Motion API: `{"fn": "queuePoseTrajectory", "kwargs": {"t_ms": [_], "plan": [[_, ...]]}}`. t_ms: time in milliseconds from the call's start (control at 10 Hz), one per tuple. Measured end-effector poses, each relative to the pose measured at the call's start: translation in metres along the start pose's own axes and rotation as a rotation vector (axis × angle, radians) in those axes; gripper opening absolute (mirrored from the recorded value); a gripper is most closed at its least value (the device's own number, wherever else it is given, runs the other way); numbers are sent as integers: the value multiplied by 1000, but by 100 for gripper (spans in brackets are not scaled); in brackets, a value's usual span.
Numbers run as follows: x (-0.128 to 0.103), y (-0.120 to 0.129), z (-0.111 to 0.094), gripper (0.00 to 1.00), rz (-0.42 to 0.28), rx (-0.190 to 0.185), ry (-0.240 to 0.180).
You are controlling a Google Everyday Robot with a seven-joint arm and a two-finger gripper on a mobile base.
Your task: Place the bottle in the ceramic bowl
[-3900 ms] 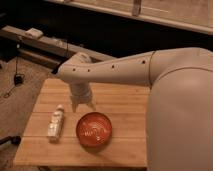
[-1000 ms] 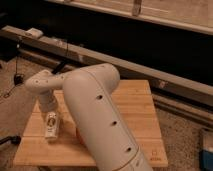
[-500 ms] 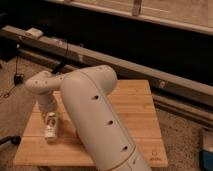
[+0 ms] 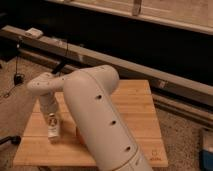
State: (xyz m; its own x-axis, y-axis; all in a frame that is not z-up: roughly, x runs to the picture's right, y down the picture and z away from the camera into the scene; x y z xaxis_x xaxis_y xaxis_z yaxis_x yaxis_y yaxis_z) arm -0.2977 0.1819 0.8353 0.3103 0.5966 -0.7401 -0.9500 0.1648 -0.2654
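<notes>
**Fingers (image 4: 51, 114) down on the bottle's capped end, nothing lifted yet**

Nearest the camera, the arm's (image 4: 100, 117) thick pale link fills the lower middle of the frame. It rises from the bottom edge to a bend at centre. It now covers the stretch of table (image 4: 142, 107) where the ceramic bowl showed a few seconds ago, so only a sliver of the bowl can be made out. From that bend a slimmer link reaches left to a rounded wrist at left of centre, which turns straight down toward the wood.

Just below the wrist, in the lower left of the frame, the bottle (image 4: 54, 128) rests on the left part of the table. Its narrow capped end points up-frame into the fingers. Over the last second it has shifted slightly to the right, while the wrist has only eased a little closer onto its neck. Whether the fingers are spread around the neck or already pinching it cannot be told, because the wrist hides them.

By my reading the approach is finished and the grasp is the step in hand. The carry to the right and the drop into the bowl are both still to come, so the task is at an early stage.

Beyond the table, a long metal ledge (image 4: 150, 67) slants across from upper left to right. A small white box (image 4: 34, 33) sits on it at the upper left, and cables (image 4: 17, 75) trail on the floor below.
</notes>
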Motion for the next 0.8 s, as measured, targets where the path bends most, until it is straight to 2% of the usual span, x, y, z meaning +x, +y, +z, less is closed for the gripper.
{"fn": "queuePoseTrajectory", "kwargs": {"t_ms": [200,300,500,800], "plan": [[9,-7,-27,4,4,-32,-32],[15,-13,-42,0,9,-50,-46],[31,-33,-68,0,16,-86,-78],[57,-76,-82,0,54,-116,-102]]}}
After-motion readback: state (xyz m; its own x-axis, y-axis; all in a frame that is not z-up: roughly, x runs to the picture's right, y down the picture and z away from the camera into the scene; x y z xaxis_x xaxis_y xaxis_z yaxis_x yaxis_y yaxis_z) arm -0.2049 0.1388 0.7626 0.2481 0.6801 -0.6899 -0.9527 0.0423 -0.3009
